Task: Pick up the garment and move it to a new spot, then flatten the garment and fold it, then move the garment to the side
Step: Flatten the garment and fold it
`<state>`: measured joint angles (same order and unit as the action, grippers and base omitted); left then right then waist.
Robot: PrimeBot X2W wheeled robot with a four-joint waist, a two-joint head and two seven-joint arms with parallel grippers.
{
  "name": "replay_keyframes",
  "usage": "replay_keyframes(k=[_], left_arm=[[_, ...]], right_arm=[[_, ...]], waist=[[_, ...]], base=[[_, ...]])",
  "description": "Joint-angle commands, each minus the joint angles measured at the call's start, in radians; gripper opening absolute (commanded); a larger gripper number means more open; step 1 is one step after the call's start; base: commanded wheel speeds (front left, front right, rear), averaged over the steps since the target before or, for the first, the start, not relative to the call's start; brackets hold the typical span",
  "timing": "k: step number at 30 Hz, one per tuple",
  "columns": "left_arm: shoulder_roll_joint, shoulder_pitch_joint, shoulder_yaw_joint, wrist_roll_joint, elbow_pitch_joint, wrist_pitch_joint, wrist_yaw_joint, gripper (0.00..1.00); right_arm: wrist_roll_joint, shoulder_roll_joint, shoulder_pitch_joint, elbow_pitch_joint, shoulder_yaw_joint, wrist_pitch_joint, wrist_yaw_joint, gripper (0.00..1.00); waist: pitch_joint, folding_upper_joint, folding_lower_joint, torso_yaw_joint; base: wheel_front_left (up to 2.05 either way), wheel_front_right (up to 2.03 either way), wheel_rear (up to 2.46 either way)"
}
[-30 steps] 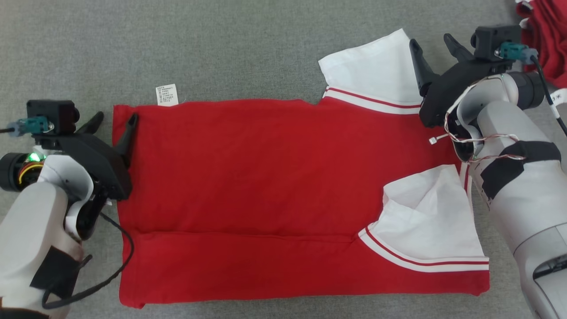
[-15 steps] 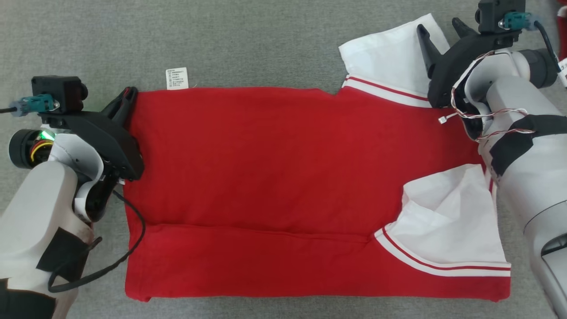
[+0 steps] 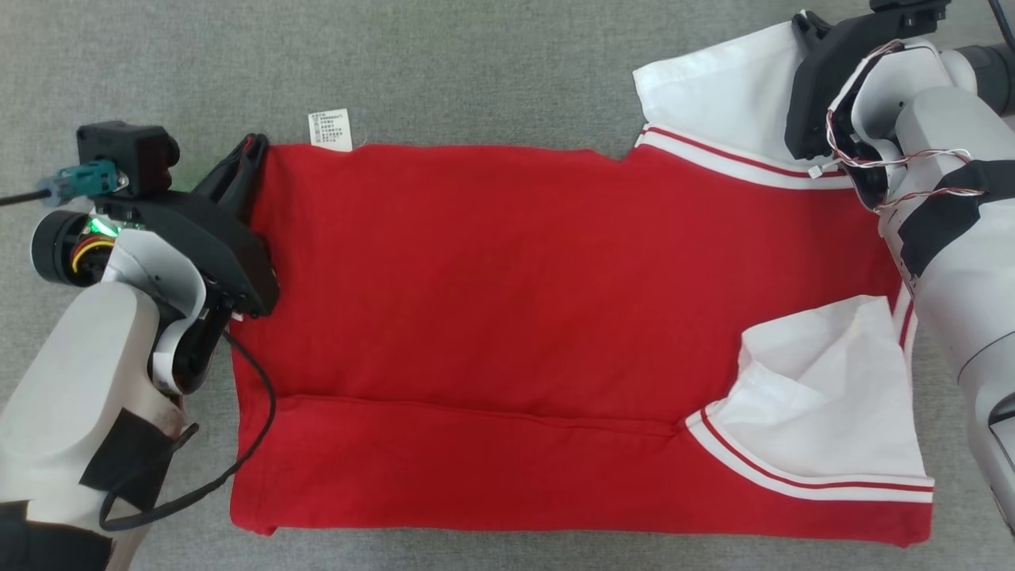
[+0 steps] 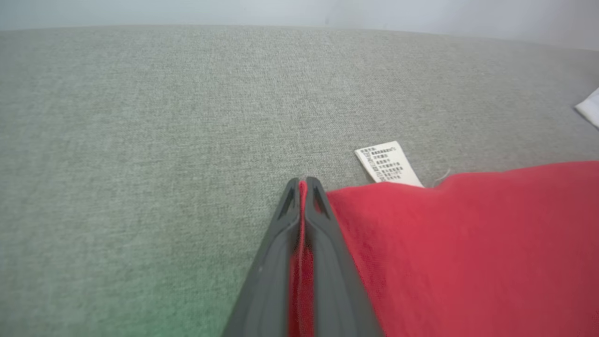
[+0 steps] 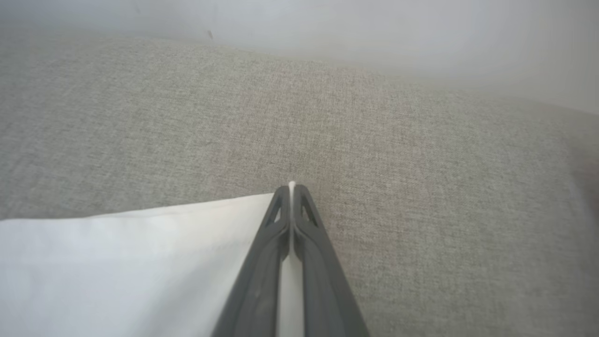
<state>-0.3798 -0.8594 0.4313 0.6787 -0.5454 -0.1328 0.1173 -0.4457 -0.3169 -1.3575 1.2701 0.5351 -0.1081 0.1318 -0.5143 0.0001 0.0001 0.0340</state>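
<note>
Garment (image 3: 507, 301) long axis left-right; left gripper (image 3: 252, 149) clamped on far hem corner (image 3: 277, 159), right gripper (image 3: 802, 24) clamped on far sleeve (image 3: 714, 87), cloth lying nearward of both

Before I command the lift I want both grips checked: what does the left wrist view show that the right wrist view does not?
Left wrist view: the left gripper shut on the red corner of the garment, red cloth pinched in its jaws, and the white care label lying on the grey surface just past that edge.
Right wrist view: the right gripper shut on the white sleeve, a sliver of white showing at its tips.
Shared: the grey surface under the cloth and a pale wall behind.
</note>
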Motion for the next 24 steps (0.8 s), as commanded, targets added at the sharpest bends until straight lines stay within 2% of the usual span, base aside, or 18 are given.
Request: replay_keyframes(k=[1,7,13,20,24], left_arm=[[-0.003,0.016,-0.002,-0.002,0.003,0.013,-0.003,0.0],[-0.01,0.04,-0.012,0.006,-0.005,0.043,-0.011,0.0],[-0.015,0.078,-0.021,0.016,-0.016,0.075,-0.021,0.0],[-0.026,0.148,-0.026,0.025,-0.008,0.113,-0.032,0.0],[-0.037,0.202,-0.027,0.029,0.016,0.133,-0.041,0.0]], right_arm=[[0.003,0.0,-0.004,0.006,0.0,0.007,-0.003,0.0],[-0.018,0.012,0.018,-0.01,0.004,0.087,-0.003,0.0],[-0.07,-0.004,0.106,-0.091,0.037,0.179,-0.003,0.0],[-0.175,-0.051,0.271,-0.266,0.101,0.285,-0.003,0.0],[-0.251,-0.11,0.411,-0.415,0.123,0.334,-0.003,0.0]], waist=[[0.011,-0.0001,-0.0001,-0.007],[0.058,-0.0001,-0.0001,-0.037],[0.111,-0.0001,-0.0001,-0.069],[0.171,-0.0001,-0.0001,-0.101],[0.204,-0.0001,-0.0001,-0.11]], base=[[0.0,0.0,0.0],[0.0,0.0,0.0],[0.0,0.0,0.0],[0.0,0.0,0.0],[0.0,0.0,0.0]])
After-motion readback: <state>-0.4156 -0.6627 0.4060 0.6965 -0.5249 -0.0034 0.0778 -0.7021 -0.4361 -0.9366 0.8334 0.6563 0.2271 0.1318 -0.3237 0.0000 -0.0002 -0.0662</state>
